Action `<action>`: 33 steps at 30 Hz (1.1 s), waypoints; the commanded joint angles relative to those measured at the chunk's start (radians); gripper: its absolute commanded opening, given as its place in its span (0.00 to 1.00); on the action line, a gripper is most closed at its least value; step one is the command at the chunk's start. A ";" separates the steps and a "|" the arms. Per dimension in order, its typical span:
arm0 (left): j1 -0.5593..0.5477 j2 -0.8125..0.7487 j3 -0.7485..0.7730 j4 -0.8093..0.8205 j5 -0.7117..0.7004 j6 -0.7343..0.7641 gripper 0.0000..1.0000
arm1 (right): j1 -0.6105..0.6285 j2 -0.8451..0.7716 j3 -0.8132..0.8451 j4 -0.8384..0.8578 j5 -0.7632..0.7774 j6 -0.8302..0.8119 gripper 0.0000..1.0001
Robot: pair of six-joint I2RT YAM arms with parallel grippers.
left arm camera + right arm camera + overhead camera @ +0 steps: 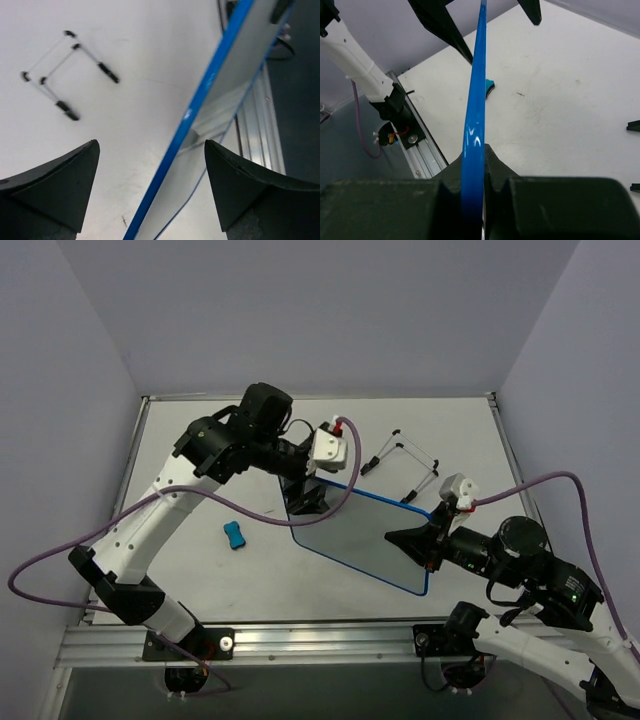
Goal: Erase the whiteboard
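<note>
A small whiteboard (360,535) with a rounded blue rim is held up above the middle of a white worktop (200,460), seen from above and between two robot arms. Its face looks blank and pale grey. The right arm's fingers (496,167) are closed tight on the board's right-hand edge. In the right wrist view the blue rim runs edge-on straight up out of the narrow slot between them. The board seems to be tipped up off the worktop rather than lying flat. The left arm's fingers (65,180) are spread wide at the board's far left corner. In the left wrist view the blue rim passes diagonally through the gap between them, closer to the right-hand finger, and touches neither one. A thin wire stand (400,460) with black tips lies by itself on the worktop just beyond the board's far edge, apart from the board. A small blue bone-shaped eraser (235,535) lies on the worktop to the left of the board, near it but not touching, with no fingers on it. In the right wrist view the board's rim partly hides the eraser.
</note>
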 commanded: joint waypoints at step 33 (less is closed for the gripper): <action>0.354 -0.142 -0.778 2.565 0.565 -1.866 0.71 | 0.011 -0.044 0.189 0.311 0.043 0.134 0.00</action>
